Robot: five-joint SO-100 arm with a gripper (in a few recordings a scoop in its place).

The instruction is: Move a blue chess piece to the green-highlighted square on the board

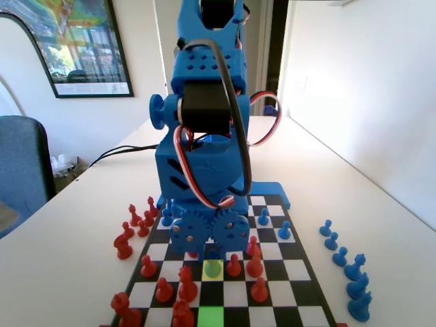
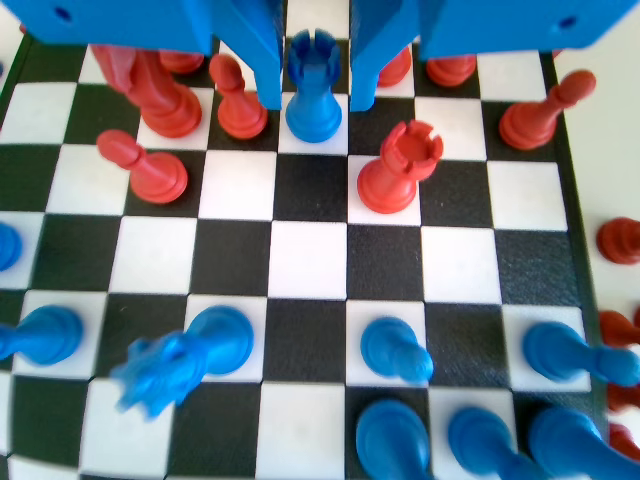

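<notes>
The board [image 1: 297,270] carries red and blue pieces. My gripper [image 1: 213,251] hangs low over the yellow-tinted square [image 1: 213,271], two squares beyond the green-highlighted square [image 1: 211,317] at the near edge. In the wrist view the gripper [image 2: 315,95] is nearly shut. A blue piece with a notched, castle-like top [image 2: 313,95] stands upright between the jaws with a thin gap on each side; it is not a ball-headed pawn. Blue pawns [image 2: 395,348] stand in a row nearer the arm.
Red pieces crowd the blue piece: a red pawn [image 2: 240,100] just left of the left jaw, a red rook [image 2: 398,168] diagonally right, and a red pawn [image 2: 150,165] further left. Several blue pieces [image 1: 344,262] stand off the board on the right, red ones [image 1: 129,231] on the left.
</notes>
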